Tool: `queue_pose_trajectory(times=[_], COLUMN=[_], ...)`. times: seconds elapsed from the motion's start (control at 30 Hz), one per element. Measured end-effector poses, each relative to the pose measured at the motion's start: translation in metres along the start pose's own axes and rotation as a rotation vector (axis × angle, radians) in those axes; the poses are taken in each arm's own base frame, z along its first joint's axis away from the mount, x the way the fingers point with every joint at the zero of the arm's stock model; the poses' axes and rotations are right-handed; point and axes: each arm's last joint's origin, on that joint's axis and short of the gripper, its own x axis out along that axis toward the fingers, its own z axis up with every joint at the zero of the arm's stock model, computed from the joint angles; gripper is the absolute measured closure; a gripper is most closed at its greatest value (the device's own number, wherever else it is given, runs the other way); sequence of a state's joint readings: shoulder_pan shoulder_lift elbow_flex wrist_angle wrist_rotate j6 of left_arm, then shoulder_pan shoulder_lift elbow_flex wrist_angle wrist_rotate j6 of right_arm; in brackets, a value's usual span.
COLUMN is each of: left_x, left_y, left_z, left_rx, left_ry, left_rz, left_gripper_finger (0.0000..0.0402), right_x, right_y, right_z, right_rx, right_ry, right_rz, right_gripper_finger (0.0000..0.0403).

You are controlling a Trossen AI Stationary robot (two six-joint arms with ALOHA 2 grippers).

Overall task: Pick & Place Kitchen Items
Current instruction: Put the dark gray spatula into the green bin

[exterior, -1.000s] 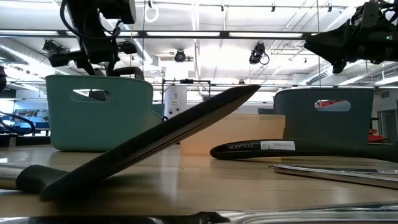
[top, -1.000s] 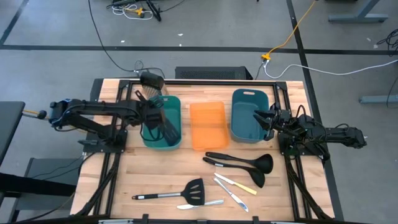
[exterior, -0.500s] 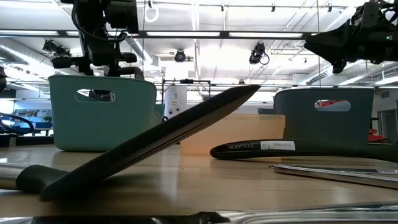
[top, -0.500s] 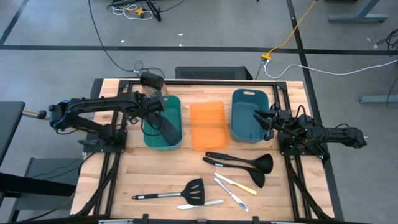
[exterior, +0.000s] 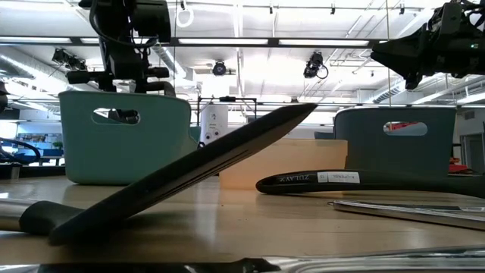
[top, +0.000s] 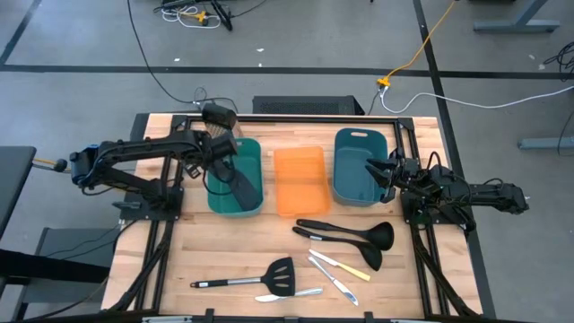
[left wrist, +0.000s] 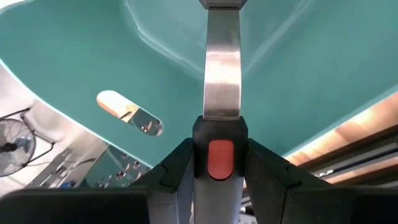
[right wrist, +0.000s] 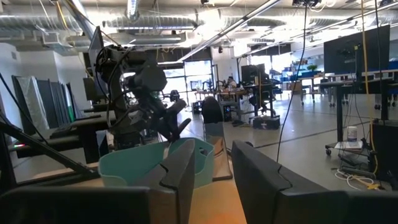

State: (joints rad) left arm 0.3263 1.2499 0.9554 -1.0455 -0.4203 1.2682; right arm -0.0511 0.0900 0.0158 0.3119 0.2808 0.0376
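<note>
Overhead, the left pincer (top: 221, 154) holds a black slotted spatula (top: 240, 187) inside the teal bin (top: 235, 176).

Its fingers (left wrist: 176, 171) clamp the spatula's black handle at a red tab, with the black slotted blade down in the bin. On the table (top: 224, 251) lie the second spatula (top: 254, 278), black-bladed with a steel shaft, two black ladles (top: 348, 237) side by side, a yellow-handled knife (top: 341, 266) and two silver knives (top: 333, 280). The right pincer (top: 375, 170) hovers over the darker teal bin (top: 359, 167), fingers slightly apart, holding nothing.
</note>
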Motion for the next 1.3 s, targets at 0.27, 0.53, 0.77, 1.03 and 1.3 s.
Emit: queue_pose_trajectory(times=[0.27,0.53,0.77,1.03,1.3], left_x=[0.001,0.005,0.005,0.005,0.005], left_y=[0.001,0.002,0.003,0.003,0.003], left_z=[-0.002,-0.011,-0.012,-0.012,-0.012], left_rx=[-0.015,-0.055,-0.058,-0.059,-0.060], left_ry=[-0.017,-0.005,-0.003,-0.003,-0.001], left_rz=[-0.011,-0.025,-0.027,-0.026,-0.022], left_gripper_finger=[0.0283,0.0270,0.0270,0.0263,0.0257], right_x=[0.000,0.000,0.000,0.000,0.000], right_y=[0.000,0.000,0.000,0.000,0.000], right_z=[0.000,0.000,0.000,0.000,0.000], right_rx=[0.000,0.003,0.006,0.006,0.006], right_ry=[0.000,0.000,0.000,0.000,0.001], right_rz=[0.000,0.000,0.000,0.000,0.000], right_gripper_finger=[0.0286,0.0286,0.0286,0.0286,0.0286])
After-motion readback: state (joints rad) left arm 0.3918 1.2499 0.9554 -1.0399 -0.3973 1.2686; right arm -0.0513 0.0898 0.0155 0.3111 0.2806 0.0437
